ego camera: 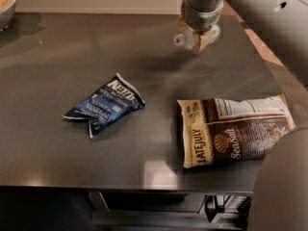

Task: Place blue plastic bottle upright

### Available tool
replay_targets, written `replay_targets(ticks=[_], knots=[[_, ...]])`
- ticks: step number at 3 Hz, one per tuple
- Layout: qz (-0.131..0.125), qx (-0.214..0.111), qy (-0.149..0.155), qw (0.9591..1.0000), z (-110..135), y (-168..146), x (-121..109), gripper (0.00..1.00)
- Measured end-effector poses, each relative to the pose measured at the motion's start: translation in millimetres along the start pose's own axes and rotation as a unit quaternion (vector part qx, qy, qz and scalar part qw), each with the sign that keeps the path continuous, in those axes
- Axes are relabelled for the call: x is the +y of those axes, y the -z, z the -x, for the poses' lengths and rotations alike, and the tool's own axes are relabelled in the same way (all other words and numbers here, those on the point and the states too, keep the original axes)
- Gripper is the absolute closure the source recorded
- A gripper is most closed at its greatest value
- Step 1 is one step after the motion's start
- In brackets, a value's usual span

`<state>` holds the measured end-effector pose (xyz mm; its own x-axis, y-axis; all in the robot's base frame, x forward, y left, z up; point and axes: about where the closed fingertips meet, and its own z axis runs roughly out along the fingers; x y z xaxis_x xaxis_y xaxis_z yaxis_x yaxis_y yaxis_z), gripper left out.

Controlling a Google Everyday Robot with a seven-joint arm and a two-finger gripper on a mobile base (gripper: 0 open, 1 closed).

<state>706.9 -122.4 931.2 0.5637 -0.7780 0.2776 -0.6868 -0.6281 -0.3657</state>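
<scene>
Claw (196, 35) pinching the blue plastic bottle (179, 40), cap poking sideways, desk (57, 81) beneath it; carrying step, I'd say; next: tip upright, lower.

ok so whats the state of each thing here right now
gripper: over the far right of the table, shut on the bottle
blue plastic bottle: held in the gripper, lying sideways, cap on and pointing left, not yet upright
blue chip bag: lying flat, crumpled
Late July chip bag: lying flat near the front edge
bowl: upright, far left corner, mostly out of view
</scene>
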Motion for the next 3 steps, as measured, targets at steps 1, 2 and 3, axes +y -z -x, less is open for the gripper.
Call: replay_targets(ticks=[1, 2, 3], knots=[[0.009, -0.053, -0.051, 0.9972, 23, 30, -1, 1.0], [0.015, -0.119, -0.114, 0.9862, 39, 50, -4, 1.0], [0.003, -0.203, -0.195, 0.9594, 50, 61, -8, 1.0]])
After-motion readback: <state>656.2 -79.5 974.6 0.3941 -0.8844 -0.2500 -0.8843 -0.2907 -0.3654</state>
